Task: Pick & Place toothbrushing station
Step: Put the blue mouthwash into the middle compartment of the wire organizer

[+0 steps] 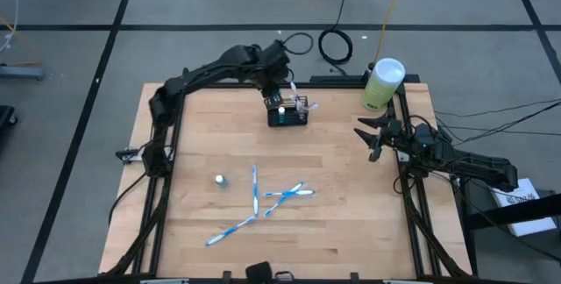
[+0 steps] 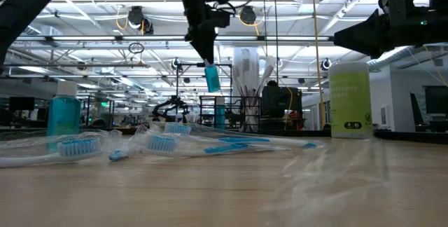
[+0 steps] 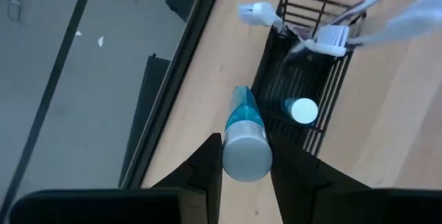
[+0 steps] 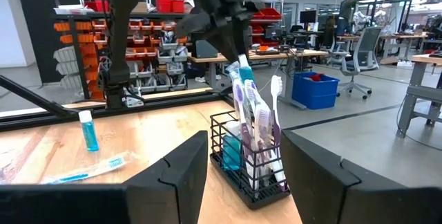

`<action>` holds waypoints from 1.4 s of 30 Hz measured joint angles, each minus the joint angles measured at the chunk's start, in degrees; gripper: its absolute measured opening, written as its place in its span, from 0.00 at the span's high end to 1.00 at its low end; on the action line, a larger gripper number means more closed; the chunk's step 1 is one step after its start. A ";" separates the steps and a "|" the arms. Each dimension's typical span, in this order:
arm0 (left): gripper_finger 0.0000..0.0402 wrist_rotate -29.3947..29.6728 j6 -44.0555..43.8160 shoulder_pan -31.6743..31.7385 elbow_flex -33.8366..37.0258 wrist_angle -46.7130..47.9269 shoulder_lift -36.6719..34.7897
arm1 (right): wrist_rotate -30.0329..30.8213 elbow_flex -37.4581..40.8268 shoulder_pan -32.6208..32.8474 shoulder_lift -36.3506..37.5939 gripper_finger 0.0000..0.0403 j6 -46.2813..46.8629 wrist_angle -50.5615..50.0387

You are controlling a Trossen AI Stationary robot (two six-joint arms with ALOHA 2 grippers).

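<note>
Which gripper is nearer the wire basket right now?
Left. The left gripper hangs just above the wire basket, holding a small blue bottle. The right gripper waits open, well off to the side near the table edge.

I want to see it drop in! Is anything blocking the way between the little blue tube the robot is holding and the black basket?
Nothing visible does. The left gripper holds the blue tube just above and beside the black wire basket. Toothbrushes already fill one end, but other slots look open.
</note>
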State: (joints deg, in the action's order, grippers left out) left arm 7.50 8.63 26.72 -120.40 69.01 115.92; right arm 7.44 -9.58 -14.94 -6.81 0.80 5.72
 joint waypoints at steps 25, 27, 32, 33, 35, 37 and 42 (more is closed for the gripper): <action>0.76 -7.49 9.72 -1.55 -0.22 -6.03 1.99 | 0.00 0.00 0.00 0.00 0.57 0.00 0.00; 0.76 -7.46 10.51 -1.53 -0.22 -6.60 1.99 | 0.00 0.00 -0.02 0.00 0.57 0.00 0.00; 0.76 -7.76 12.04 -1.75 -0.22 -6.24 2.63 | 0.00 0.00 -0.02 0.00 0.57 0.00 0.02; 0.76 -7.81 11.86 -1.76 -0.16 -5.73 2.90 | 0.00 0.00 -0.01 0.00 0.57 0.00 0.00; 0.76 -8.06 11.85 -2.10 -0.15 -5.73 3.75 | 0.00 0.00 0.00 0.00 0.57 0.00 0.02; 0.76 -8.91 12.10 -2.17 -0.13 -5.40 4.51 | 0.01 0.00 0.00 -0.02 0.57 0.02 0.00; 0.76 -10.04 12.36 -2.67 -0.13 -5.00 6.67 | 0.02 0.00 0.00 0.00 0.57 0.00 -0.02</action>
State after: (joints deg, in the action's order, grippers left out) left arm -2.55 20.99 24.05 -120.53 64.01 122.59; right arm 7.47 -9.58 -14.94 -6.81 0.80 5.70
